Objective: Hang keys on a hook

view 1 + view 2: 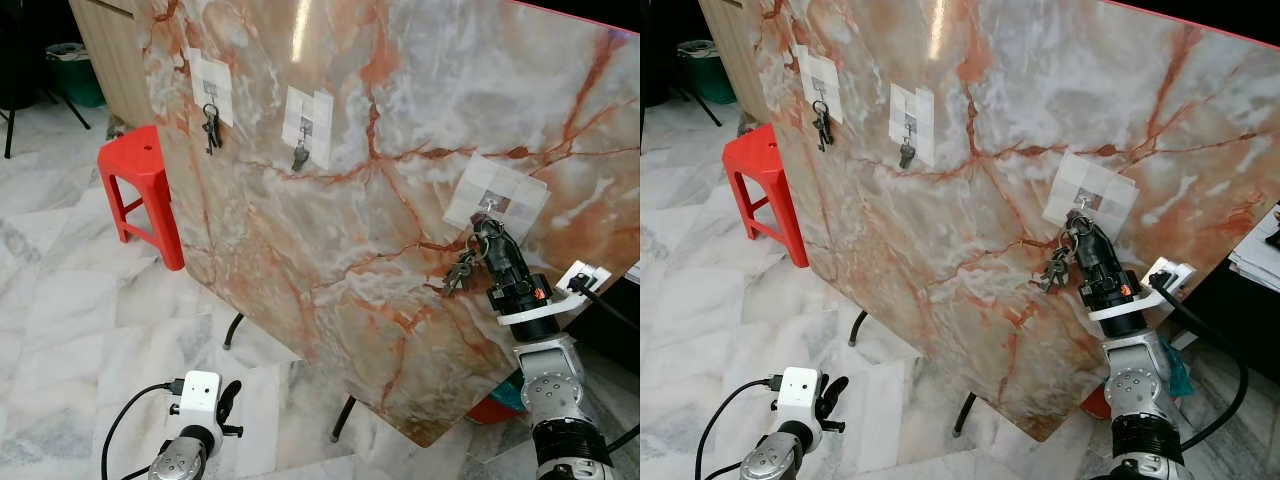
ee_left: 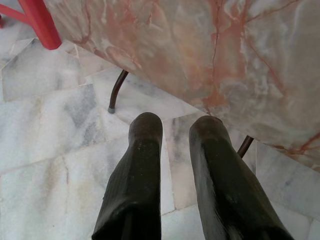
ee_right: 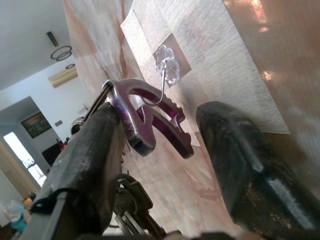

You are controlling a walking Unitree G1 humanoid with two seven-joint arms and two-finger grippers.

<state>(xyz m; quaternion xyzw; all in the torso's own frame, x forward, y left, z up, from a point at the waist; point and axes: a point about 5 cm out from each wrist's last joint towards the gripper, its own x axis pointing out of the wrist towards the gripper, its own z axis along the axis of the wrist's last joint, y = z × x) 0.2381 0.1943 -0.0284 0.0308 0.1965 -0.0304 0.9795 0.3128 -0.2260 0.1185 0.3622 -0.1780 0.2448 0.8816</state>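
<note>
- Pink-and-orange veined marble slab (image 1: 330,220) leans tilted on thin dark metal legs (image 1: 342,418) over a white marble floor (image 1: 60,320).
- Three white adhesive patches sit on the slab, each with a small clear hook; the two farther patches (image 1: 212,85) (image 1: 308,120) each carry a dark bunch of keys (image 1: 211,128) (image 1: 300,156).
- The right gripper (image 1: 489,236) is raised against the slab at the nearest white patch (image 1: 497,197), which holds a clear plastic hook with a thin wire (image 3: 164,75).
- In the right wrist view, a purple metal carabiner-style key holder (image 3: 147,122) has the hook's wire passing through its opening; it rests against one black finger (image 3: 85,165), while the other finger (image 3: 240,150) stands apart from it, so the jaws are parted.
- The dark metal keys (image 1: 461,270) dangle below the carabiner, just beside the gripper, against the slab.
- The left gripper (image 2: 172,170) hangs low over the floor near the slab's lower edge, its two black fingers slightly apart with nothing between them.
- A red plastic stool (image 1: 140,190) stands to the left, beside the slab.
</note>
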